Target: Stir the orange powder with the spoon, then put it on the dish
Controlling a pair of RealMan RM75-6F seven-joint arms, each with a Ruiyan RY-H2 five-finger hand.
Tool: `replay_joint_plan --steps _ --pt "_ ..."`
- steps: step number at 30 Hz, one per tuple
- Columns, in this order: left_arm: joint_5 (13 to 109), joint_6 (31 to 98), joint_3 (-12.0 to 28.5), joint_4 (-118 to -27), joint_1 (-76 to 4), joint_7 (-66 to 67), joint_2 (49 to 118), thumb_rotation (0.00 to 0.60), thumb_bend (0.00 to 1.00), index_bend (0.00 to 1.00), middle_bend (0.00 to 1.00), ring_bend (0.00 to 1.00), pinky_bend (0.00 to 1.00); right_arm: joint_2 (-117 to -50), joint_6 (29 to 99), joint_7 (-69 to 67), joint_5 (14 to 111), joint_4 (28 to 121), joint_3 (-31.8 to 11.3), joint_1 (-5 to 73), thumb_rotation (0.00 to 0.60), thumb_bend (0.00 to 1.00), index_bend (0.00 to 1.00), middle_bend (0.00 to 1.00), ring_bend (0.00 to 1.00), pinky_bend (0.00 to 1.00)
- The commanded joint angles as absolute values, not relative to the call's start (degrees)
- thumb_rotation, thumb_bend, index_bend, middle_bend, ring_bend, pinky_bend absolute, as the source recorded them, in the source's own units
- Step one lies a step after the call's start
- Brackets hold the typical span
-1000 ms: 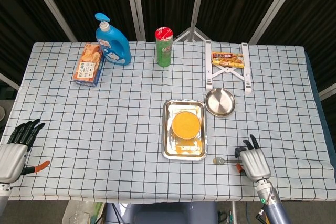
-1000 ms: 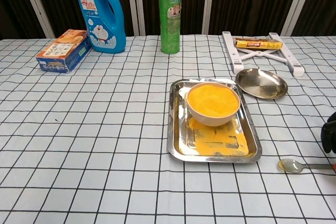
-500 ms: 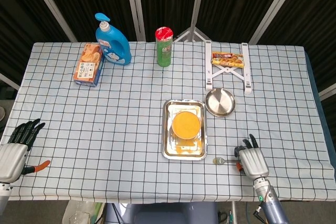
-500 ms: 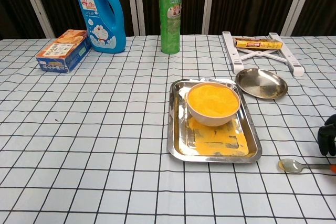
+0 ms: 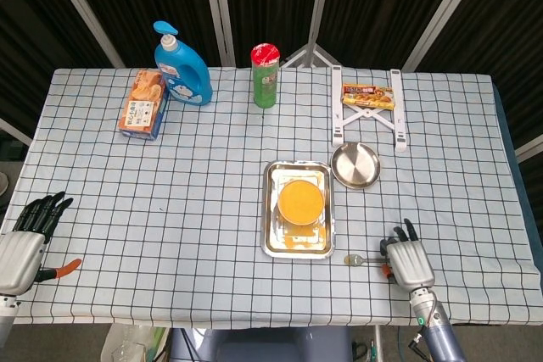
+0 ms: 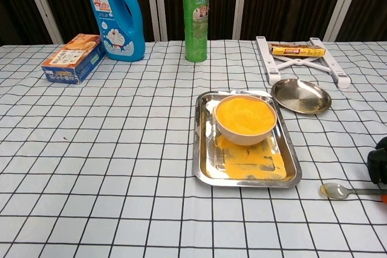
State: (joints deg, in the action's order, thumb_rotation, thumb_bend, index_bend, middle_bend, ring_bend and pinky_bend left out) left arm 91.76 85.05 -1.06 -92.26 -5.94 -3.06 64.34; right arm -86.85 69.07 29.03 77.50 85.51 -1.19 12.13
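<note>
Two hands are at the near edge of the checked table [image 5: 212, 175], well apart. The right hand [image 5: 410, 258] rests palm down over the handle end of the spoon [image 6: 340, 191], its dark fingers [image 5: 397, 234] stretched forward; whether it grips the handle or merely covers it cannot be told, since the chest view shows only a dark sliver of it at the frame's edge. The spoon lies flat on the cloth, its bowl pointing away from the right hand toward the robot's left. Just beyond that bowl, further to the left of the right hand, stands a steel tray [image 6: 205, 167] smeared with orange powder [image 6: 251, 156], and in the tray a bowl [image 6: 245, 119] filled with the same powder. Ahead of the right hand, touching or almost touching the tray's far right corner, lies the round metal dish [image 6: 301, 95]. Beyond the dish is a white folding stand [image 5: 368, 112] with a snack packet [image 5: 368, 95] across it. The left hand [image 5: 25, 243] hangs far off above the table's near left corner, fingers apart and holding nothing, with its orange-tipped thumb out to the side. At the far side stand a green can [image 5: 265, 75], a blue bottle [image 5: 180, 65] and a small box [image 5: 143, 104].
</note>
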Motion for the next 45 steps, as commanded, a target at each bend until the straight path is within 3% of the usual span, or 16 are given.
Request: replay_joint_plan --steps 1,23,34,45 --pt "91.74 85.04 -1.05 -92.27 -5.96 -3.05 64.34 0.600 0.00 0.00 0.00 0.00 0.00 -86.95 69.12 29.01 77.45 85.49 -1.15 12.19 0.600 0.39 0.52 0.50 0.20 0.00" --pt "91.61 84.93 -1.04 -92.33 -5.98 -2.94 64.34 0.600 0.00 0.00 0.00 0.00 0.00 -87.88 68.93 28.88 76.43 83.93 -0.80 12.65 0.600 0.43 0.52 0.51 0.20 0.00" --pt "91.59 84.91 -1.03 -92.35 -5.99 -2.96 64.31 0.600 0.00 0.00 0.00 0.00 0.00 -88.07 69.18 28.61 76.75 83.65 -0.25 12.64 0.600 0.43 0.60 0.55 0.23 0.00" --pt "91.58 84.91 -1.03 -92.33 -5.99 -2.97 64.33 0.600 0.00 0.00 0.00 0.00 0.00 -87.76 69.87 28.03 77.30 83.97 -0.36 12.76 0.600 0.43 0.61 0.55 0.24 0.00"
